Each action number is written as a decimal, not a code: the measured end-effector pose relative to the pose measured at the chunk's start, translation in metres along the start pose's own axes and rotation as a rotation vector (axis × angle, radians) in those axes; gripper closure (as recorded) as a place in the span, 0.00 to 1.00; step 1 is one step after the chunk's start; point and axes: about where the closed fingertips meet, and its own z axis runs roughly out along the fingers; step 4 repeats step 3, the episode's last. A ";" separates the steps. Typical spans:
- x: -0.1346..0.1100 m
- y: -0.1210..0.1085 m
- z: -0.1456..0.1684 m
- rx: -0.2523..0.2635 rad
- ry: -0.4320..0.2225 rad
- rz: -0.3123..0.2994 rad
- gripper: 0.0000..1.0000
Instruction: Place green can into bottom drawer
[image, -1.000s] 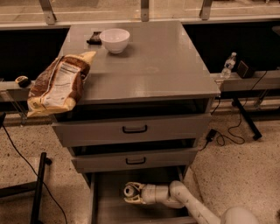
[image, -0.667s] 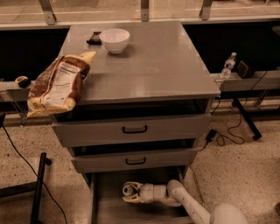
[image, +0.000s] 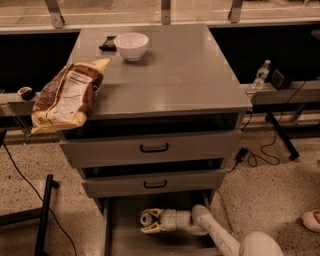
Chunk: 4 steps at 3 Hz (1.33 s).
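Note:
The bottom drawer of the grey cabinet is pulled open at the lower middle of the camera view. My gripper reaches into it from the right, low over the drawer floor, with the white arm behind it. Its fingers are open around the green can. The can stands upright with its round silver top facing up, and its body is mostly hidden by the fingers.
The two upper drawers with black handles stand slightly open above my arm. On the cabinet top are a white bowl, a small black object and a brown snack bag overhanging the left edge. A water bottle stands on the right ledge.
My gripper, open around the can, has shifted slightly left inside the bottom drawer. My arm's elbow has swung lower and further into view.

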 end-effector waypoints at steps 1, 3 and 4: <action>-0.001 0.002 0.001 -0.010 -0.011 0.006 0.04; -0.011 0.001 -0.052 0.108 0.043 0.068 0.00; -0.011 0.001 -0.052 0.108 0.043 0.068 0.00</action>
